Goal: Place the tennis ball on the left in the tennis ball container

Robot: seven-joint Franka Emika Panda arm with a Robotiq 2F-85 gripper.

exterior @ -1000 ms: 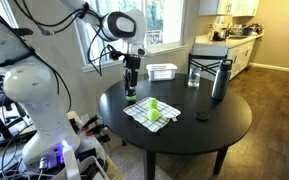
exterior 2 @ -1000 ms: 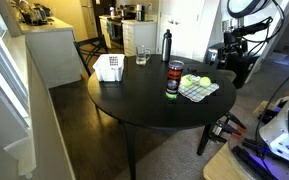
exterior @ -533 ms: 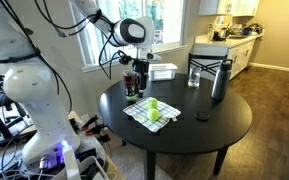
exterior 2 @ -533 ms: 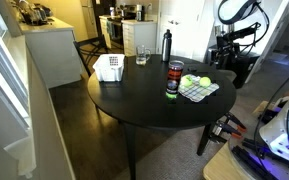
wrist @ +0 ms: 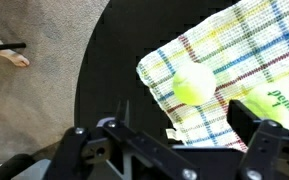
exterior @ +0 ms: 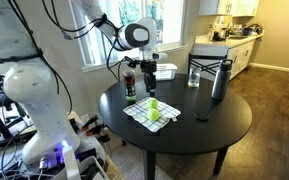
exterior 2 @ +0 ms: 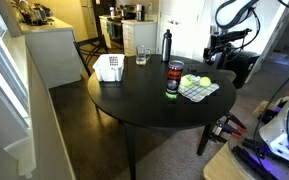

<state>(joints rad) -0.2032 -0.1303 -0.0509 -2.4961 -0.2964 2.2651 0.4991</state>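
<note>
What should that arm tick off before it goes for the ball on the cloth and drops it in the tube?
1. Is the gripper open and empty? ok: its fingers stand wide apart with nothing between them.
2. Is the tennis ball free to grab? ok: it lies uncovered on the checked cloth, apart from the second ball.
3. Is the gripper around the ball? not ok: it hangs above the table, with the ball ahead of the fingers.
4. Is the tennis ball container upright? ok: it stands beside the cloth.
5. Is the container's top open? cannot tell: too small to see.
</note>
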